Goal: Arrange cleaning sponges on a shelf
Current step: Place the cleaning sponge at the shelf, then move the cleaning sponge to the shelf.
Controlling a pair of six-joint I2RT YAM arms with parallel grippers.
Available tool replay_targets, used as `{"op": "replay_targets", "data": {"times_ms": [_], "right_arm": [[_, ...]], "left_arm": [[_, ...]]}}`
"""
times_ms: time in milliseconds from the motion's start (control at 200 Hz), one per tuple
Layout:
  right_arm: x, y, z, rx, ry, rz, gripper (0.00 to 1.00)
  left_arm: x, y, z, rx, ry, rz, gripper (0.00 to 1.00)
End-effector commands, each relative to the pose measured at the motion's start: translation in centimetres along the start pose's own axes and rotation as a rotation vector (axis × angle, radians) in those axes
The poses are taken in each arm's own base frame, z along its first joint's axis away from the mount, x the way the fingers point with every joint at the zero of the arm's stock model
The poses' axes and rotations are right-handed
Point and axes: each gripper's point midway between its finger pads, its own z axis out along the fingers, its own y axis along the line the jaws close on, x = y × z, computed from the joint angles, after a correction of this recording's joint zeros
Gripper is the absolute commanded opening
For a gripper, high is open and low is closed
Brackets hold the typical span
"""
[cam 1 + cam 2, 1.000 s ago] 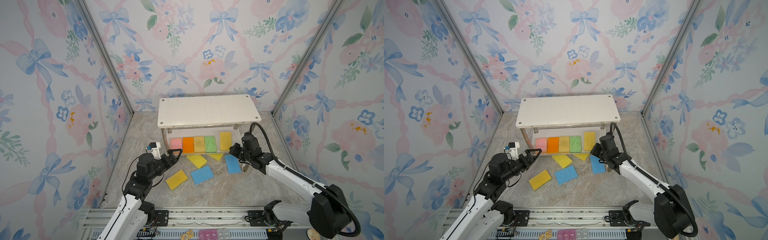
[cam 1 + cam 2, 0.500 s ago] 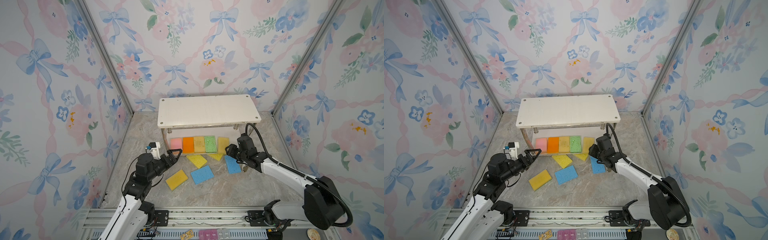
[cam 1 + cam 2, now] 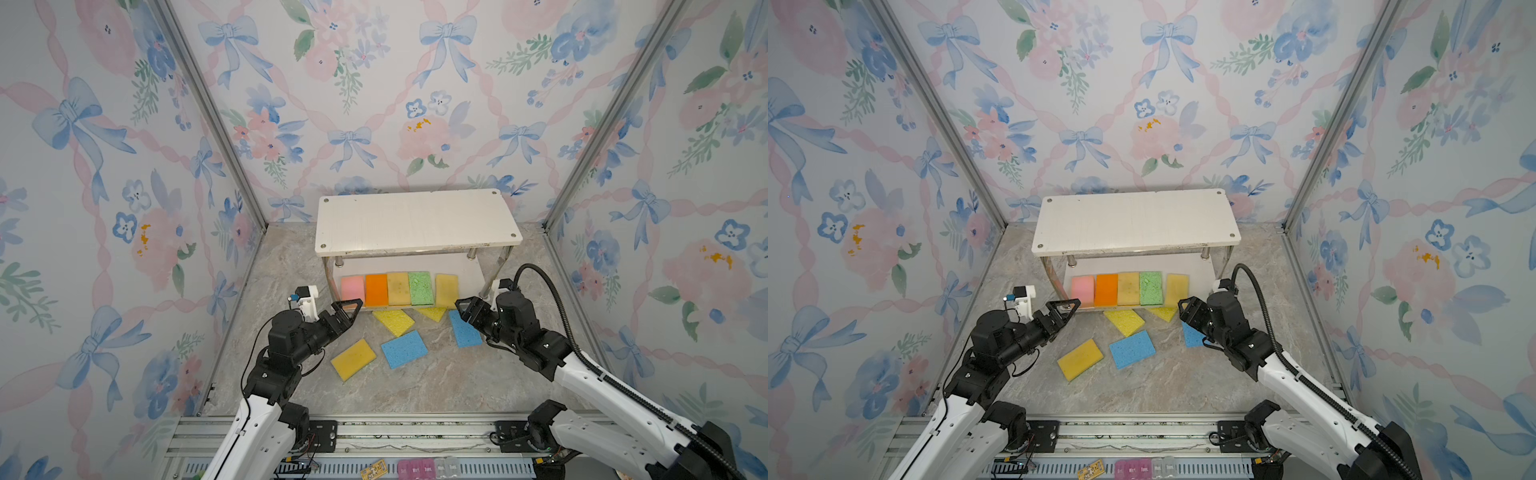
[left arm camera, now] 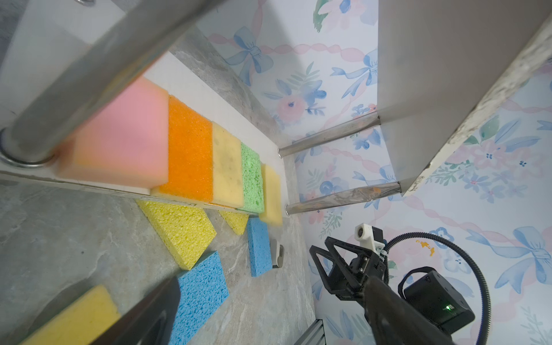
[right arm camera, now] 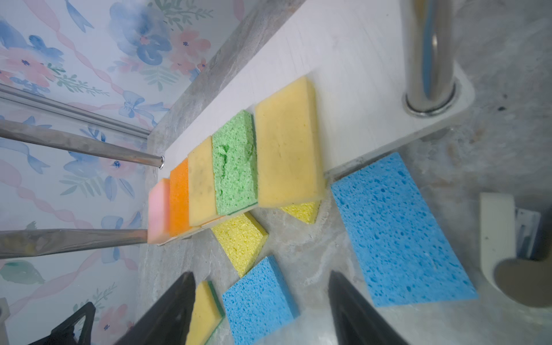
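Sponges fill the lower board of the shelf in a row of five, and five more lie on the floor in front. My first worry is the end mustard sponge. It sits at a slight angle to the green one and pokes over the front edge, so a careless pass could drag it off. My right gripper hangs just in front of it, jaws spread and empty. The left gripper sits by the pink end, wide apart and also empty. One bright yellow sponge is tucked partly under the board, so I judge a grab there may snag the edge. The blue sponge lies beside a small clip, and I could pinch both.
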Motion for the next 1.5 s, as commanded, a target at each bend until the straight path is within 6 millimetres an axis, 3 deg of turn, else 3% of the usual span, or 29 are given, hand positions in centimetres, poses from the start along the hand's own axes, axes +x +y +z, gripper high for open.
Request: {"op": "replay_targets", "data": {"times_ms": [0, 95, 180, 605, 1220, 1495], "right_arm": [[2.6, -2.4, 0.9, -0.015, 0.074, 0.271, 0.65], [1.8, -1.8, 1.4, -0.088, 0.049, 0.373, 0.54], [1.1, -1.0, 1.9, -0.117, 0.061, 0.385, 0.52], [0.1, 0.0, 5.1, -0.216, 0.042, 0.440, 0.62], [-2.0, -1.5, 6.9, -0.188, 0.007, 0.433, 0.63], [-2.5, -1.2, 8.3, -0.216, 0.018, 0.447, 0.63]], "left_arm": [[0.2, 0.7, 0.0, -0.012, -0.002, -0.004, 0.98], [0.3, 0.9, 0.0, -0.013, 0.002, -0.007, 0.98], [0.4, 0.9, 0.0, -0.013, 0.002, -0.008, 0.98], [0.9, 1.5, -0.2, -0.010, 0.007, -0.015, 0.98], [0.6, 1.5, -0.3, -0.012, 0.000, -0.022, 0.98], [0.2, 1.2, -0.1, -0.016, -0.002, -0.022, 0.98]]}}
